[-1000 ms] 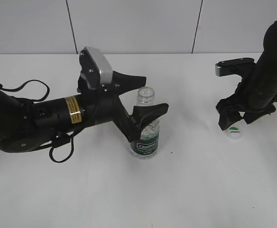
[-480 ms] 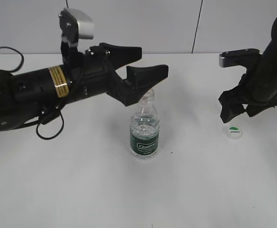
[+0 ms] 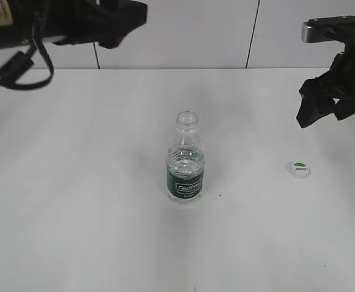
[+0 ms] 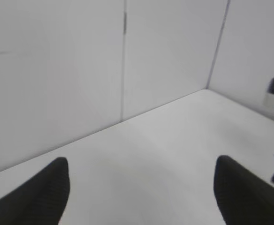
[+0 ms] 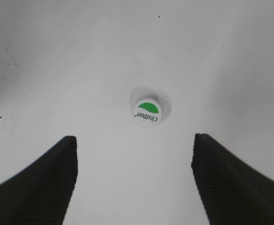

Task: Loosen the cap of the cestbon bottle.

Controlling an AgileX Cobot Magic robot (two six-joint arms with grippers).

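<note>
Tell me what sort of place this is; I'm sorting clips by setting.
Probably a robot lab test bench, not a home: a bare white table backed by plain white wall panels, holding only the cestbon bottle and its cap.

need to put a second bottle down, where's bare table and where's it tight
Bare table lies left of the cestbon bottle, and along the whole front edge. The strip between bottle and cap is also bare. It is tighter at the right, where the open right claw hangs above the cap. The left claw is raised at the back left.
</note>
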